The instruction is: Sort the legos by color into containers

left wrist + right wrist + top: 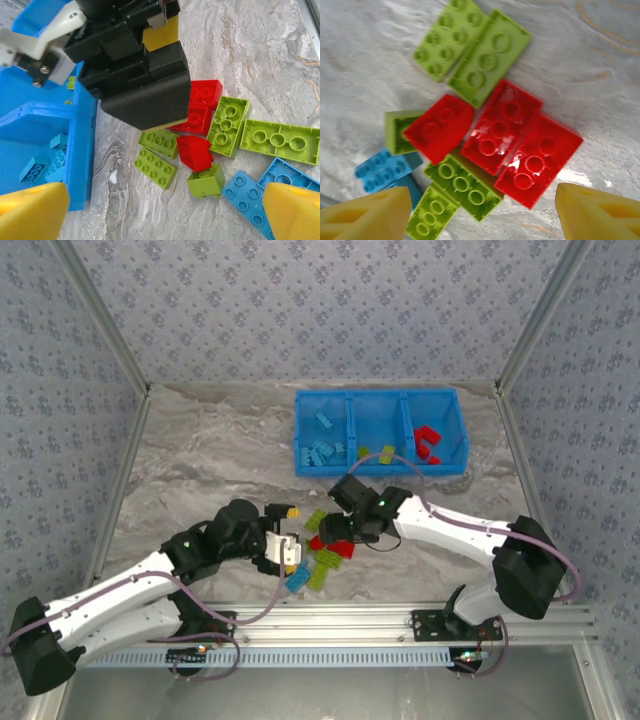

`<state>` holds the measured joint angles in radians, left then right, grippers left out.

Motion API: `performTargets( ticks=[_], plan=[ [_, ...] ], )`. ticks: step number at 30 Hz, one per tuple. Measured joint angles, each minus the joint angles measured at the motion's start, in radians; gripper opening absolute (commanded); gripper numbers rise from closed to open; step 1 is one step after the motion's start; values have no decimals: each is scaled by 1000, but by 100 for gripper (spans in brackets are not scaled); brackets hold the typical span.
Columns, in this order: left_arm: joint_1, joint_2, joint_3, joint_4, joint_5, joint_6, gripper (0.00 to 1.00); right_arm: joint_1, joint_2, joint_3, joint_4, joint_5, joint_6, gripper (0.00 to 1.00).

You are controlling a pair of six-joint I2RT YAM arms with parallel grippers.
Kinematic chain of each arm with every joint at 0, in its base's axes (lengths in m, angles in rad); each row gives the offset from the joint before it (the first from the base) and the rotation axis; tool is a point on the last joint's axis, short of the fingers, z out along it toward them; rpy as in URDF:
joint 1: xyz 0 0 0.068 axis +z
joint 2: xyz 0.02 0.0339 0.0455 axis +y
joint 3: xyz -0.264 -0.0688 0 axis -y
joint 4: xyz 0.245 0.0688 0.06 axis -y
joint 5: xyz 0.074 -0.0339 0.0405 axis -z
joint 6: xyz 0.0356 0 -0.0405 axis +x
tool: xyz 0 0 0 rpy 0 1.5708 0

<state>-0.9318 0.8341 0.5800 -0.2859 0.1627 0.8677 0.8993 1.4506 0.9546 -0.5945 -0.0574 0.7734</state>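
Observation:
A loose pile of legos [324, 558] in red, lime green and light blue lies on the marble table between my two grippers. The containers are one blue tray [381, 469] at the back. Its left compartment holds light blue bricks [322, 450], the middle one green bricks [386, 453] and the right one red bricks [428, 444]. My right gripper [482, 215] hangs open just over two red bricks [502, 127] and a green brick [462, 187], gripping nothing. My left gripper [165, 215] stands wide open near a green brick [155, 167] and a blue brick [250, 202], empty.
The black body of the right gripper [140, 75] hangs over the far side of the pile in the left wrist view. The tray's corner [80, 150] stands close on the left there. Patterned walls enclose the table on three sides.

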Motion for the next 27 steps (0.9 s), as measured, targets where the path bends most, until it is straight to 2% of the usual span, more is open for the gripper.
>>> performTargets(
  ticks=[6, 13, 21, 27],
  plan=[
    [0, 0, 0, -8, -3, 4, 99, 0, -2, -113, 23, 27, 73, 66],
    [0, 7, 1, -9, -3, 7, 99, -7, -3, -150, 75, 16, 97, 67],
    [0, 13, 1, -10, -3, 8, 99, -7, 27, -150, 111, 26, 109, 56],
    [0, 13, 1, -10, -3, 8, 99, -7, 36, -168, 79, 70, 119, 56]
  ],
)
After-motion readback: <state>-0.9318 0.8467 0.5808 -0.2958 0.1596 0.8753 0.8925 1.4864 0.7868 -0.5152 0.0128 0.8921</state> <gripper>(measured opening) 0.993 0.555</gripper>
